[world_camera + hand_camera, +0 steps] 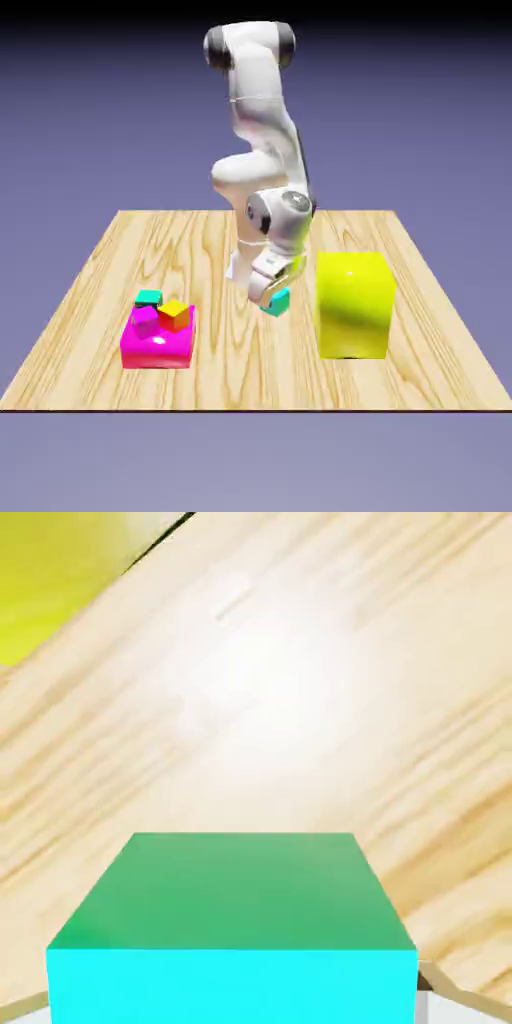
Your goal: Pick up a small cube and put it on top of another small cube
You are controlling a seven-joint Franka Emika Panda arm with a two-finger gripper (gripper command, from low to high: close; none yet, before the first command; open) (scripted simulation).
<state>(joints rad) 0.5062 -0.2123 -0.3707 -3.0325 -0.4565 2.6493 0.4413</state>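
Observation:
My gripper point(272, 296) is shut on the small cyan-teal cube point(277, 303), low over the wooden table point(250, 380) near its middle. In the hand view the cube point(235, 922) fills the bottom between my fingertips point(445, 994), which barely show at the corners. Whether the cube rests on the wood or hangs just above it I cannot tell. To the exterior view's left, an orange small cube point(174, 315) and a magenta small cube point(146, 321) sit on a flat magenta block point(158, 348). A greener teal small cube point(149, 297) lies just behind that block.
A big yellow block point(352, 305) stands close to the gripper on the exterior view's right. Its corner shows at the top left of the hand view point(50, 572). The arm reaches down from the table's far edge.

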